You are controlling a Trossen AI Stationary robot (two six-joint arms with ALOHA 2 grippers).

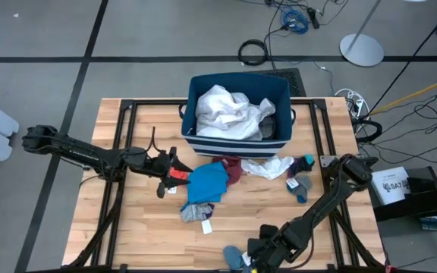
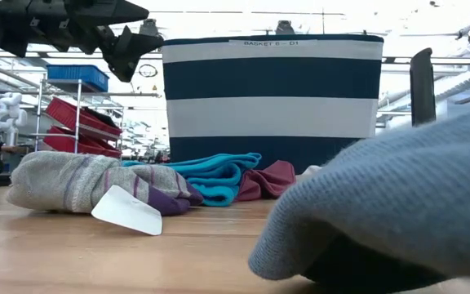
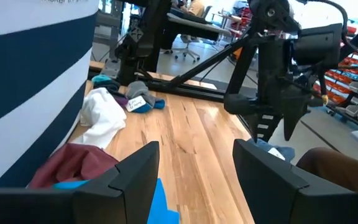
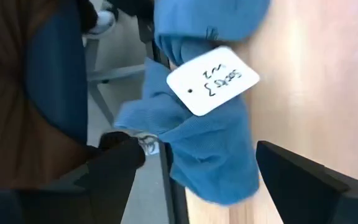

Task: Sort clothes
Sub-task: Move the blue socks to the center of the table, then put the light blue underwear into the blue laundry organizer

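The clothes lie in a loose heap on the wooden table in front of the navy striped basket [image 1: 237, 136]: a bright blue piece [image 1: 207, 182], a maroon piece [image 1: 234, 168], a white piece [image 1: 268, 167] and a grey sock [image 1: 196, 214] with a tag. A white garment [image 1: 222, 110] fills the basket. A blue sock [image 4: 210, 143] with a white tag [image 4: 213, 81] lies at the table's near edge. My right gripper [image 4: 197, 162] hangs open over it, a finger on either side. My left gripper [image 1: 165, 173] stands open and level above the table.
Two small dark and teal socks [image 1: 302, 182] lie to the right of the heap. The table's black frame rails [image 1: 120, 152] run along both sides. Bare wood [image 1: 143, 227] lies at the near left. The blue sock [image 2: 398, 204] fills the low view's foreground.
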